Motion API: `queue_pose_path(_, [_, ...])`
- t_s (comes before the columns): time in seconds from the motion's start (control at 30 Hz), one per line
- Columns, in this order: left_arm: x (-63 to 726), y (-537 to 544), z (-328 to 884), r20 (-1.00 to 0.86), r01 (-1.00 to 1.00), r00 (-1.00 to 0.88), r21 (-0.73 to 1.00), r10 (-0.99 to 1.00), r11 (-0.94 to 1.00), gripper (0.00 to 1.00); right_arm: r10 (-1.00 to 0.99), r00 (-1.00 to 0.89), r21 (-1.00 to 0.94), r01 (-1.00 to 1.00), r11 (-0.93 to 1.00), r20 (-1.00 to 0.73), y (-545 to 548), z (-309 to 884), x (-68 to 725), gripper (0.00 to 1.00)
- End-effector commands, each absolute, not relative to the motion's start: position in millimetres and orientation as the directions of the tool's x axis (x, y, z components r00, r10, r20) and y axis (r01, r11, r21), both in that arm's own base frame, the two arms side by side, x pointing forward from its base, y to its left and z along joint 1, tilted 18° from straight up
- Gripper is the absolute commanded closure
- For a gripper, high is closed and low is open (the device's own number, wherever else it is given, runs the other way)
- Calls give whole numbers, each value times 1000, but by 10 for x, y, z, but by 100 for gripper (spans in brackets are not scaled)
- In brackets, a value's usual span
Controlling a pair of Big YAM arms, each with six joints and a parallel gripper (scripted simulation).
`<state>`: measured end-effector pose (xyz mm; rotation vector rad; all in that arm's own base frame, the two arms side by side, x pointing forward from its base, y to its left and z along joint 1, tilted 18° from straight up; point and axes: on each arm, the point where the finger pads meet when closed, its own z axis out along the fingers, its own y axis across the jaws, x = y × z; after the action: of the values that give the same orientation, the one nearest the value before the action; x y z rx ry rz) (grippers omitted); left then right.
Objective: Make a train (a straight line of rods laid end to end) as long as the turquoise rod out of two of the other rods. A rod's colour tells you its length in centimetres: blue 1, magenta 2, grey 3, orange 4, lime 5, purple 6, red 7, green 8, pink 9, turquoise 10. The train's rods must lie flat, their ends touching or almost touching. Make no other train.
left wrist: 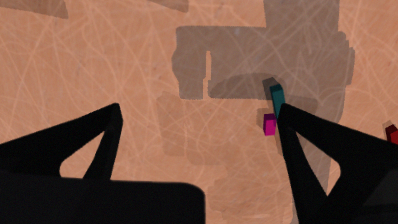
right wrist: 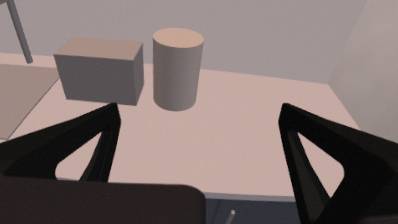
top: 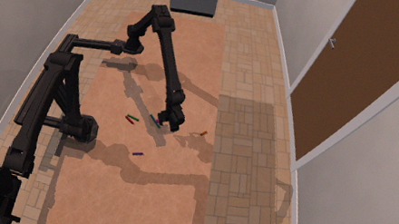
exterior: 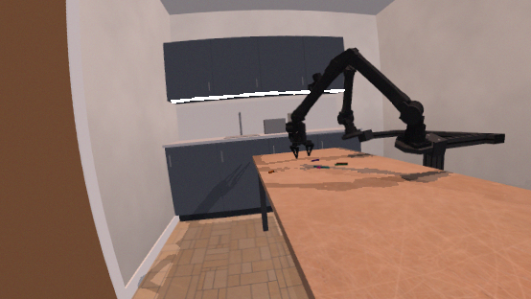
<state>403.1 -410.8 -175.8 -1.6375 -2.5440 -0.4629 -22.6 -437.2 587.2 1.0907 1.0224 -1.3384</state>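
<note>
The turquoise rod (top: 153,119) (left wrist: 277,97) lies flat, partly behind the right finger in the left wrist view. A short magenta rod (left wrist: 269,126) (exterior: 318,167) lies close beside it. A green rod (top: 133,118) (exterior: 341,164) and a red rod (top: 129,120) (left wrist: 393,136) lie close together. A purple rod (top: 137,153) (exterior: 315,160) lies apart, and an orange rod (top: 204,133) (exterior: 271,172) lies near the table's edge. My left gripper (exterior: 303,156) (left wrist: 200,112) is open and empty above the table, one finger over the turquoise rod. My right gripper (right wrist: 199,112) is open and empty, away from the rods.
The right wrist view shows a grey box (right wrist: 100,75) and a cylinder (right wrist: 175,70) on a counter (right wrist: 240,145). The left arm reaches across the table (top: 123,214) and casts shadows around the rods. The right arm is stretched out along the table's side.
</note>
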Motion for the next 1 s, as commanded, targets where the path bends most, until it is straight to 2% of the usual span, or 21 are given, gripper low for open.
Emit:
queue_pose_path(0.0, [4034, -4297, -1580, 148, 844, -519, 246, 842, 477, 0, -281, -19, 0, 998, -66, -959, -4184, 6330, -281, 0])
queue_pose_path(0.33, [3738, -4173, -1597, 76, 668, -731, 276, 678, 691, 0, -281, -19, 0, 998, -66, -959, -4184, 6330, -281, 0])
queue_pose_path(0.97, [3874, -4203, -1612, 57, 638, -758, 275, 650, 719, 0, -281, -19, 0, 998, -66, -959, -4184, 6330, -281, 0])
